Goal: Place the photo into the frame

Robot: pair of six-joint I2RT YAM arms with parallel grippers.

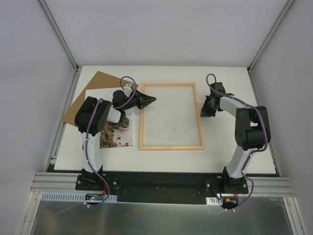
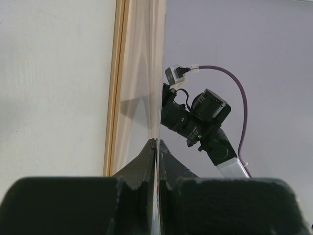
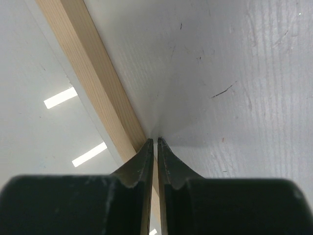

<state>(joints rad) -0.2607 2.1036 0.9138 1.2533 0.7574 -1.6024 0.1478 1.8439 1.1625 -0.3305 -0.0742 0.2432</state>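
Putting the photo into the frame (image 1: 171, 147) looks like the job, so I'd lift its clear sheet without tipping it. It lies flat mid-surface. The photo (image 1: 117, 138) sits at its eight o'clock. My left tool (image 1: 150, 100) is past the ten o'clock rail, above the frame's inside, and my right tool (image 1: 203, 112) meets the three o'clock rail. Both are closed to slits, the left gripping the clear sheet's edge, its wrist raised and the right one low, both pointing inward.
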